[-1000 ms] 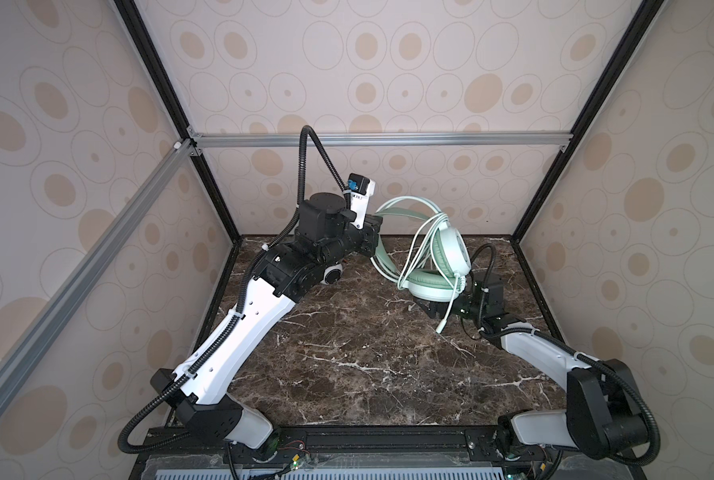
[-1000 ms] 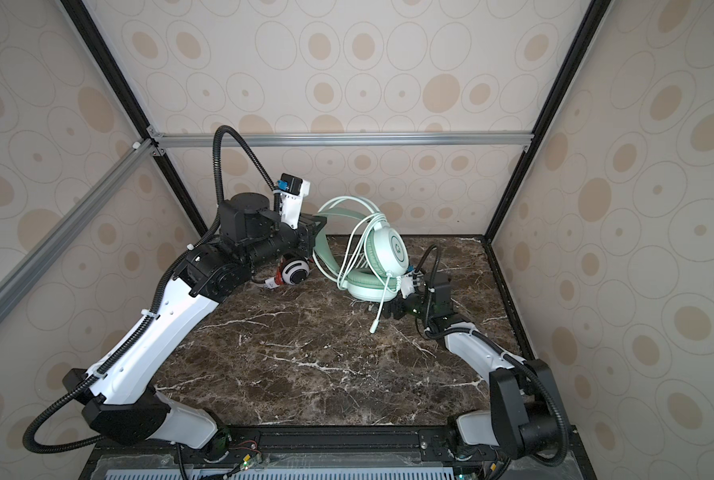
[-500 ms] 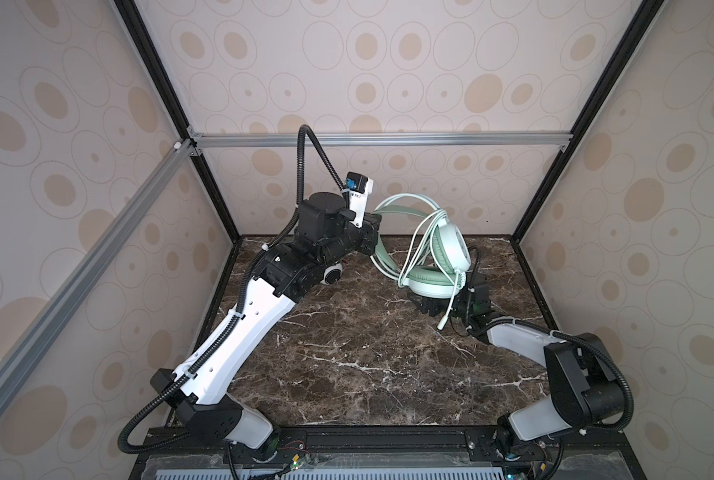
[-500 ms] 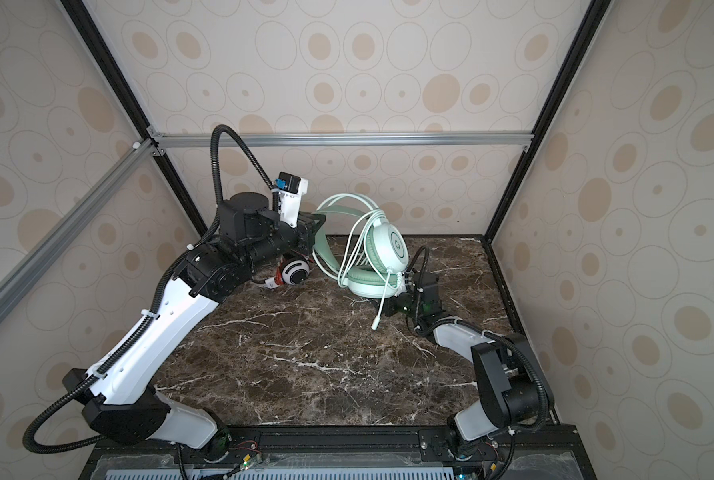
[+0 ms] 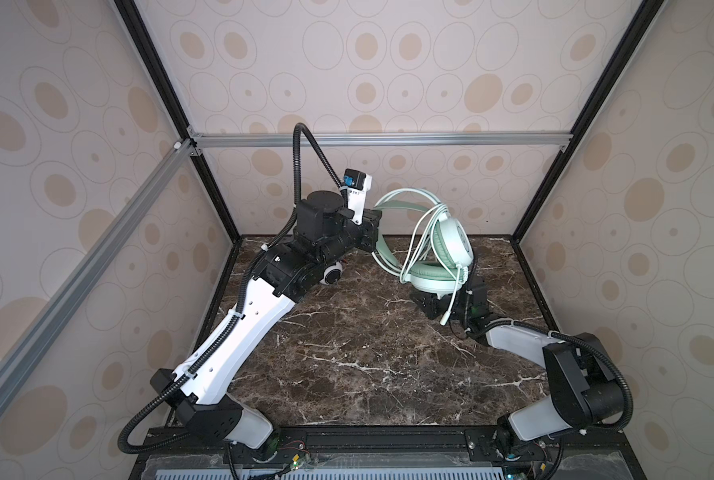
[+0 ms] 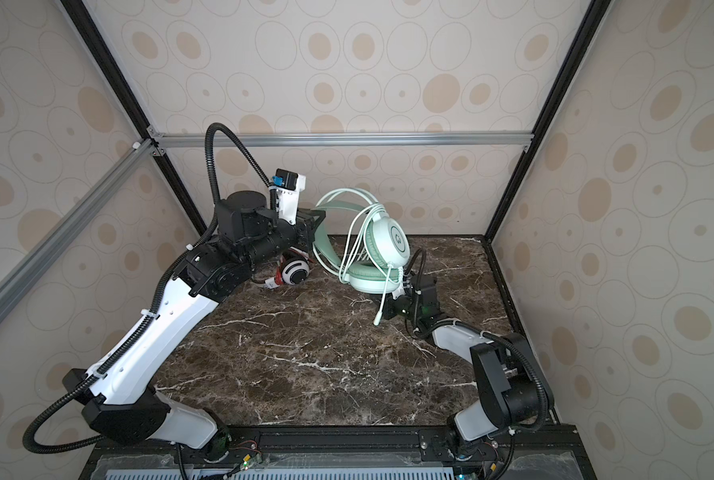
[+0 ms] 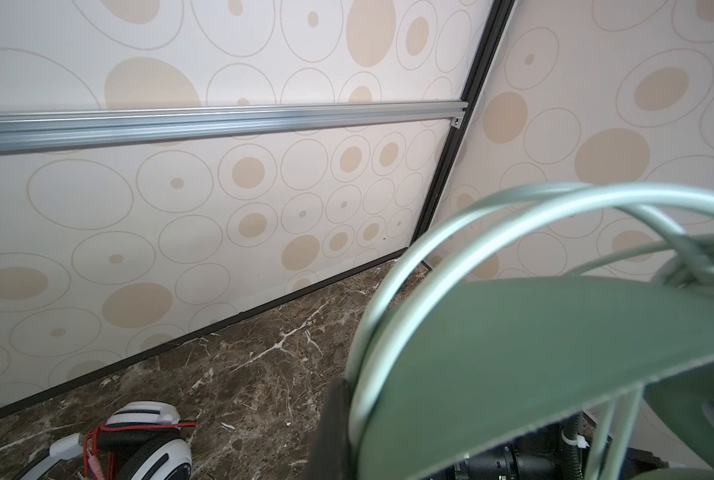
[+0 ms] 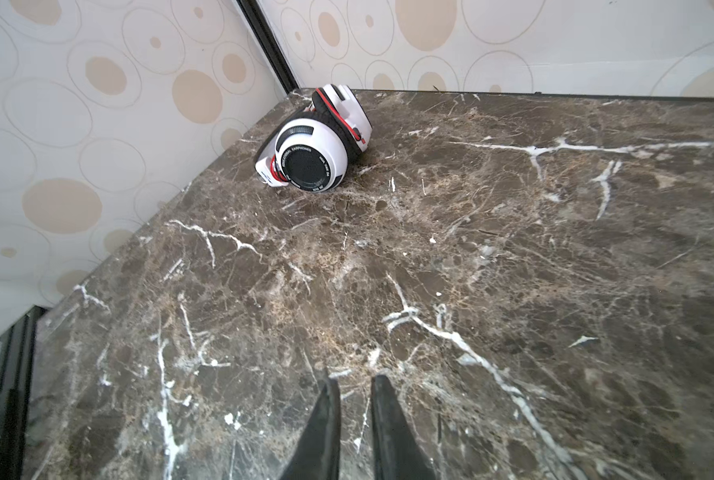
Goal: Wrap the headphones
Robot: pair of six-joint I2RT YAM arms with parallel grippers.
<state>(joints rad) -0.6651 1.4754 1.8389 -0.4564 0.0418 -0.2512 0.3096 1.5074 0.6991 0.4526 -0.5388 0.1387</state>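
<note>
**Hidden or cropped.** In both top views the left arm [image 5: 259, 316] covers most of the white headset [image 6: 295, 272]. It lies on the table [image 5: 347, 365] near the back left corner, and its red cable [image 7: 93, 449] is bunched against it. The right wrist view shows it clearly. The green headset [image 5: 450, 245] takes up the right half of the left wrist view, where only its headband [image 7: 554, 353] and cable loops [image 7: 425, 253] appear.

**Pose.** The left arm reaches up and back. The left gripper [image 5: 374, 239] is clamped on the headband and holds the green headset up over the table's rear. The cable is draped over the headset and its plug [image 5: 444, 320] dangles. The right arm [image 5: 513, 338] lies low, with the right gripper [image 8: 355, 384] beneath the lower ear cup [image 5: 432, 278]. Its jaws are nearly together, and nothing is visible between them.
</note>
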